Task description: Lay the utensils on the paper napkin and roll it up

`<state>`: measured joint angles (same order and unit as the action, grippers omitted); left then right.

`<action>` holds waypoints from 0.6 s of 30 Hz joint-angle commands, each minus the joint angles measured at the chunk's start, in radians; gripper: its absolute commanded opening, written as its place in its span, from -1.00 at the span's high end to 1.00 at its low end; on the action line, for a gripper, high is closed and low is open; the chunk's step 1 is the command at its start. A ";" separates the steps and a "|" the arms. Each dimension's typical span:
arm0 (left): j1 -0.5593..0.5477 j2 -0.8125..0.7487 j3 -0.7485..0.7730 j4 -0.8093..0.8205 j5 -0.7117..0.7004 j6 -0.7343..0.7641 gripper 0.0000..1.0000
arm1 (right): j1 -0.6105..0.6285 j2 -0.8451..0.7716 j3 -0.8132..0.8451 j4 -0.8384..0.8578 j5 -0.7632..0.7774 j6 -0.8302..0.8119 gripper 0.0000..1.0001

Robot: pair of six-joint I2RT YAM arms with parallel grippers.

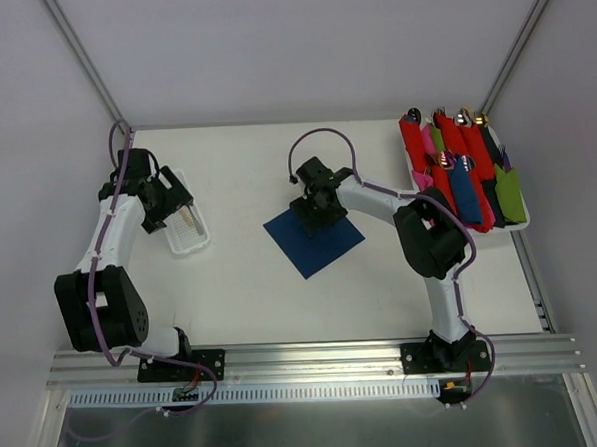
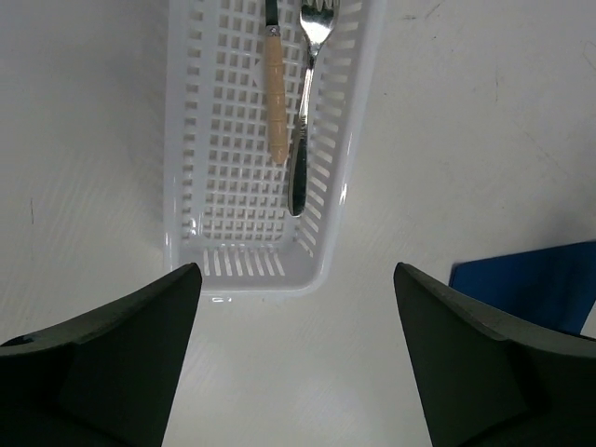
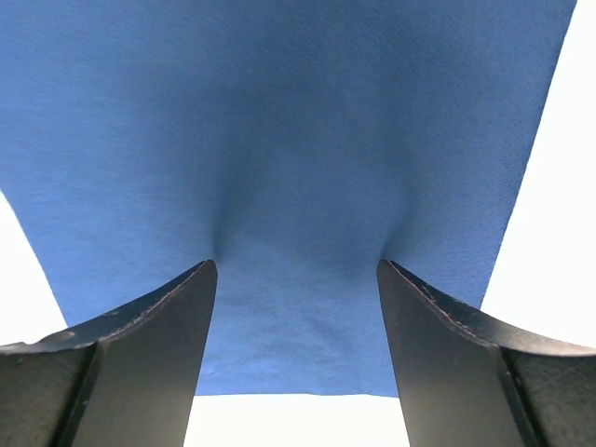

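— Jaws: how do they stand?
— Both spread, gripping nothing. The right jaws press their tips on the paper napkin (image 1: pixel 315 251), dimpling it. The left jaws hang wide and empty.
— Where is the napkin?
— Flat in the middle of the table (image 1: pixel 242 287).
— Utensils?
— A tan-handled utensil (image 2: pixel 275 102) and a silver fork (image 2: pixel 305 121) lie side by side in the white basket (image 2: pixel 244 265), just beyond the left jaws and well apart from the napkin.

The white basket (image 1: pixel 192 237) is occupying the far-left table, its mesh walls fencing in the utensils (image 2: pixel 275 102), which are lying lengthwise toward its right wall. The left gripper (image 2: pixel 296 270) is standing wide-jawed at its near end. Bare table is running open between basket and paper napkin (image 1: pixel 330 244). The right gripper (image 1: pixel 313 215) is covering the napkin's far corner. The tray (image 1: pixel 519 228) of rolled napkins is blocking the right edge.
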<state>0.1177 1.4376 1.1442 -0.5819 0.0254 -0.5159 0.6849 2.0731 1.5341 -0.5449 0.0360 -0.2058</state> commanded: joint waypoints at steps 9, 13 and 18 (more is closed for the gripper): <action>0.014 0.248 0.204 -0.012 -0.062 0.063 0.04 | -0.001 -0.202 0.190 -0.075 -0.295 0.062 -0.63; 0.023 0.342 0.264 -0.013 -0.085 0.073 0.20 | -0.021 -0.248 0.173 -0.090 -0.315 0.026 -0.63; 0.036 0.449 0.339 -0.022 -0.117 0.083 0.32 | -0.059 -0.298 0.103 -0.090 -0.326 0.006 -0.62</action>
<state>0.1394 1.8519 1.4223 -0.5835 -0.0418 -0.4568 0.6548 1.8156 1.6714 -0.5991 -0.2573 -0.1780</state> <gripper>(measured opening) 0.349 0.812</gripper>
